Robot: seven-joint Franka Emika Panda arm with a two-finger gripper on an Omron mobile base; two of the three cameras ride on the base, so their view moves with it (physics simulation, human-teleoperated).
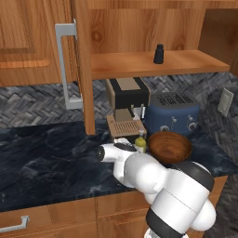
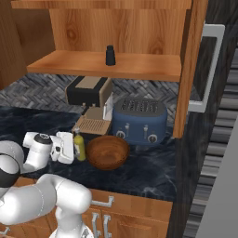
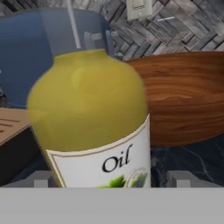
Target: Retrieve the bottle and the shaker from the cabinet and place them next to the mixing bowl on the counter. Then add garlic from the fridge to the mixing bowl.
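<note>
One bottle (image 3: pixel 89 118) upright on counter (image 1: pixel 51 162), just left of bowl (image 2: pixel 107 151), dead ahead between fingertips of gripper (image 3: pixel 110 179). Jaws spread wide, clear of glass, holding nothing. Shaker (image 1: pixel 159 54) up on cabinet shelf, well above.

Ahead of me a dark marbled counter (image 1: pixel 51 162) runs under a grey herringbone backsplash (image 1: pixel 32 104). Above it, a wooden cabinet stands open, its door (image 1: pixel 76 60) swung out edge-on with a pale metal handle (image 1: pixel 65 65); the shelf (image 2: pixel 139 65) inside is warm wood. On the counter a coffee machine (image 1: pixel 126 100) sits beside a blue toaster (image 1: pixel 172 114). A wall outlet (image 1: pixel 226 101) is set in the backsplash to the right. Below the counter are wooden drawers (image 1: pixel 46 218) with metal pulls.
</note>
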